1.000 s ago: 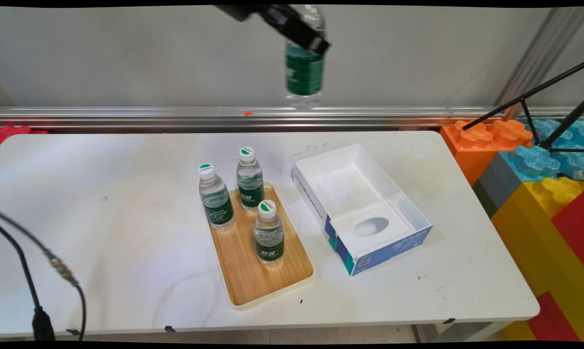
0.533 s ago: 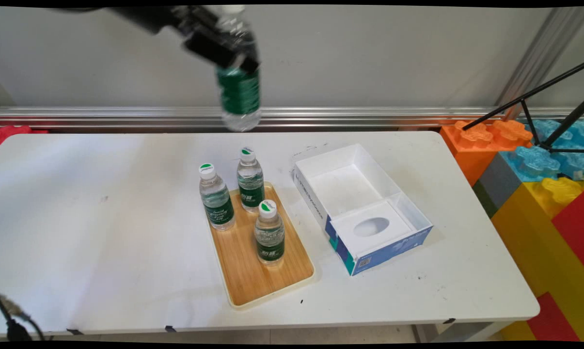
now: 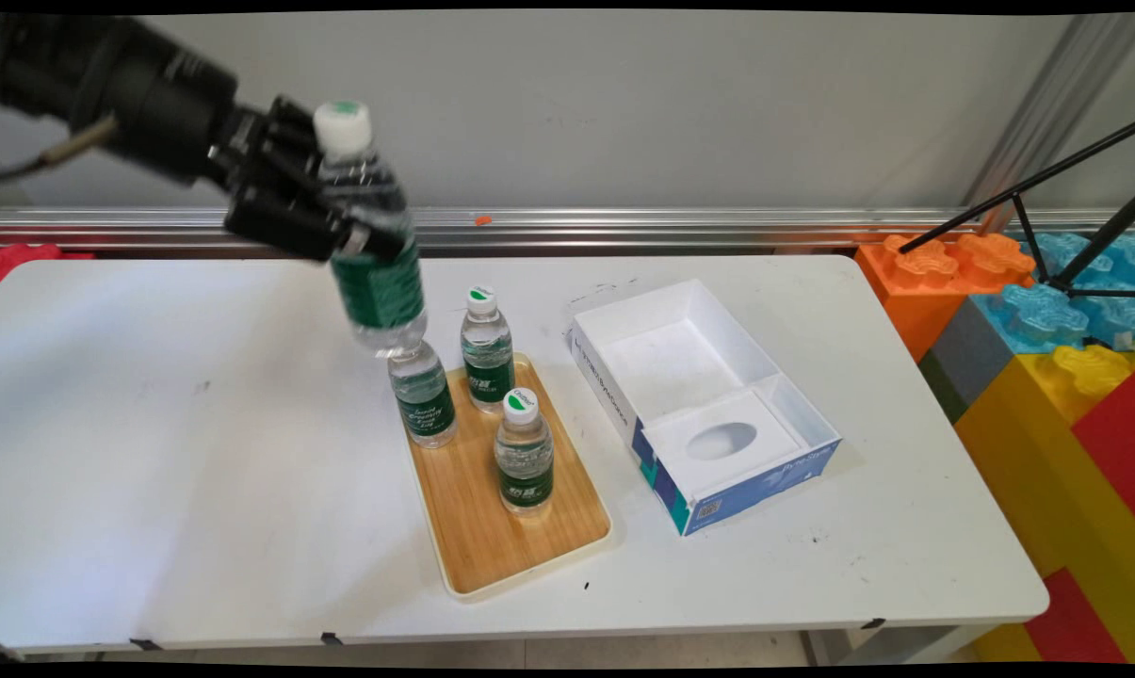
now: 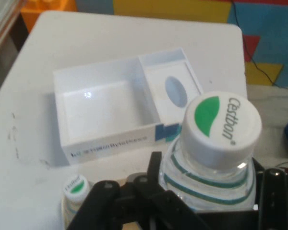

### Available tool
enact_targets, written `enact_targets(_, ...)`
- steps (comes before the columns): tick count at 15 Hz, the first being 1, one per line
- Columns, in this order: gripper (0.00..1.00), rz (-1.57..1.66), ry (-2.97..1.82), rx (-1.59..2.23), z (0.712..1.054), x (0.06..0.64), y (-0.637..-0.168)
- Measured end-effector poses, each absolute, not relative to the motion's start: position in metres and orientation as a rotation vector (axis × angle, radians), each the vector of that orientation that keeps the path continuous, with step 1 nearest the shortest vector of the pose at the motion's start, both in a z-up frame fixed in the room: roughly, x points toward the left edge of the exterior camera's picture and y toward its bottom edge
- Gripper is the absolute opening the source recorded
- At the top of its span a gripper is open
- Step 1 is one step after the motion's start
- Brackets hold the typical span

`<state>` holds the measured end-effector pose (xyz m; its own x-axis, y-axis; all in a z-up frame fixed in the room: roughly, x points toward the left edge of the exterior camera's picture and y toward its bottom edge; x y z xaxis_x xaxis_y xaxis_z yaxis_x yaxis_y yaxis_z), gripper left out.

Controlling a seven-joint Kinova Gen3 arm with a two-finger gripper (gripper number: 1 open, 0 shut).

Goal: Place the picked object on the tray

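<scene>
My gripper (image 3: 346, 221) is shut on a clear water bottle (image 3: 375, 273) with a green label and a white cap (image 4: 222, 125). I hold it tilted in the air, above the far left corner of a wooden tray (image 3: 492, 527). Its base hangs just over the cap of the left bottle (image 3: 423, 400) on the tray. Two more bottles stand there: one at the back (image 3: 487, 350) and one in the middle (image 3: 523, 454). In the hand view the held bottle (image 4: 209, 177) fills the lower right, and one tray bottle's cap (image 4: 77, 186) shows at the bottom left.
An open white and blue box (image 3: 701, 400) with a round cut-out insert lies right of the tray; the hand view shows the box (image 4: 120, 110) too. Coloured foam blocks (image 3: 1047, 377) and a black tripod (image 3: 1066, 226) stand at the table's right. A metal rail (image 3: 624, 226) runs along the back.
The gripper has carried the bottle from high at the back down and to the left, until it hangs just above the tray's left bottle.
</scene>
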<state>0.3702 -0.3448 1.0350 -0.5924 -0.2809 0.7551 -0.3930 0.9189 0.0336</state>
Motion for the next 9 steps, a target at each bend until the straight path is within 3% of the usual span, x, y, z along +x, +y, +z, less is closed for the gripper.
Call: enact_targets(9,0.0,0.138,-2.253,0.474,0.964,0.389,-0.315)
